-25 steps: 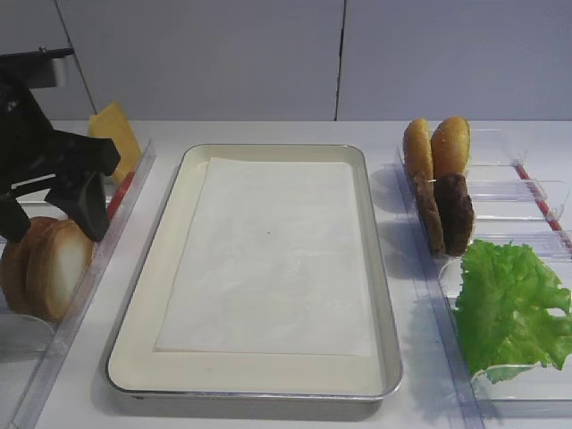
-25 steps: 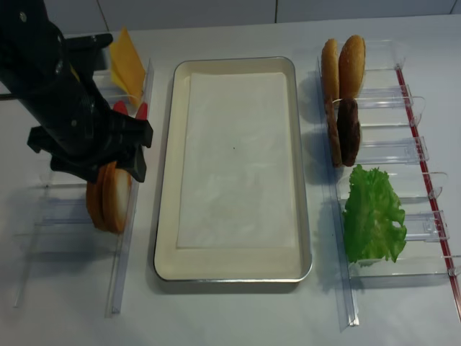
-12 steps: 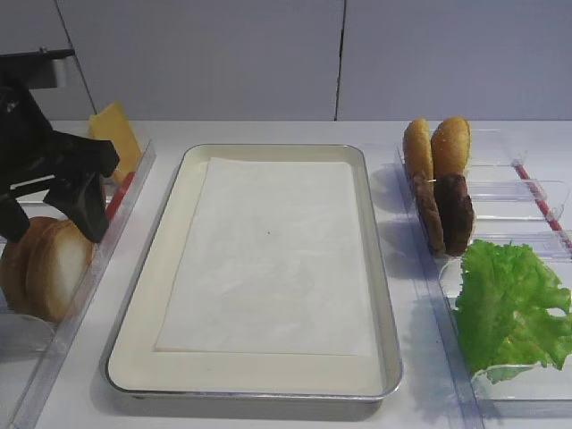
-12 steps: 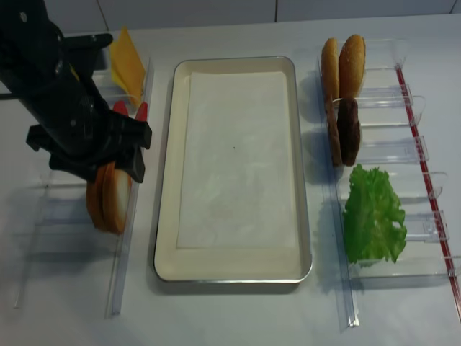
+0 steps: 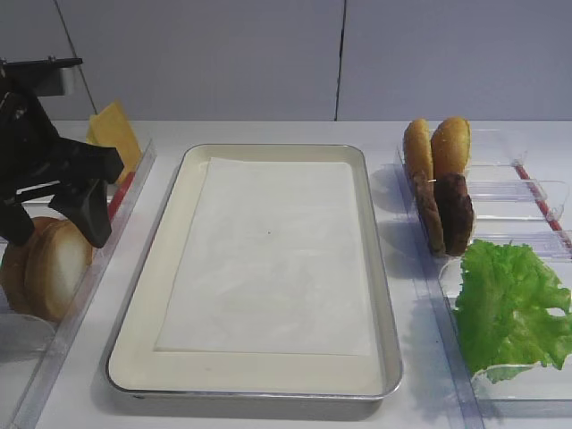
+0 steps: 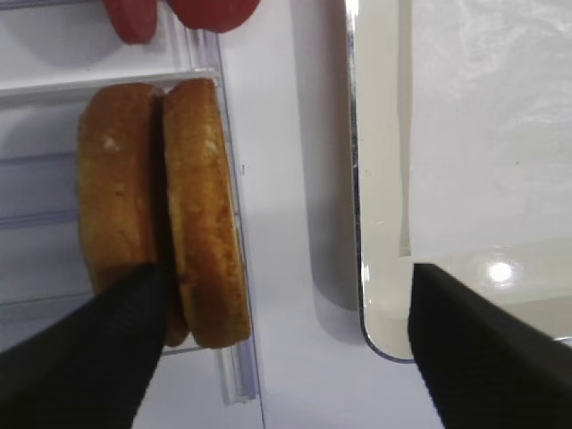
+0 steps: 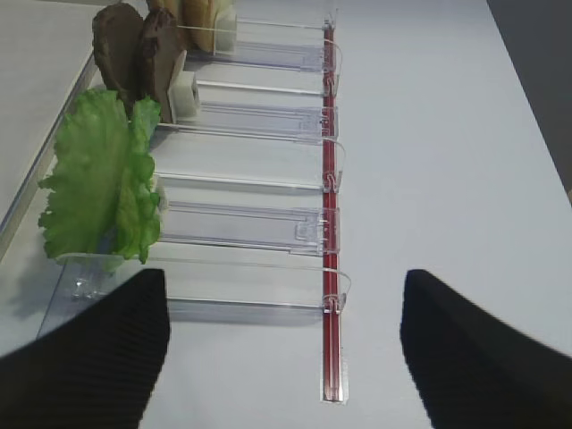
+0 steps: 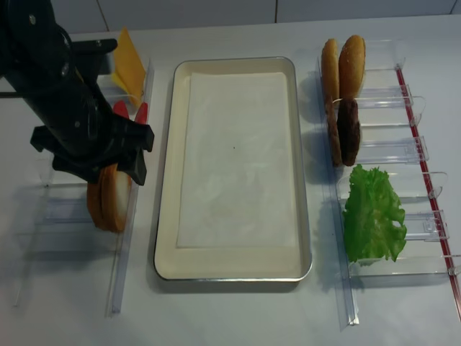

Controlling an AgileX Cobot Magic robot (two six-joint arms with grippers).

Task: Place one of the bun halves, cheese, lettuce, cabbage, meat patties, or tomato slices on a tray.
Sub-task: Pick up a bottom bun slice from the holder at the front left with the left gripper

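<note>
Exterior high view: the tray [image 5: 147, 295] carries only its paper liner; left of it, the left hand [image 5: 49, 214], fingers spread, hangs over the bun halves [image 5: 55, 268] standing on edge. Right wrist view: the right hand [image 7: 281, 344] is spread above the surface, clear of the lettuce [image 7: 94, 183]. Left wrist view: the bun halves stand just left of the tray rim.
</note>
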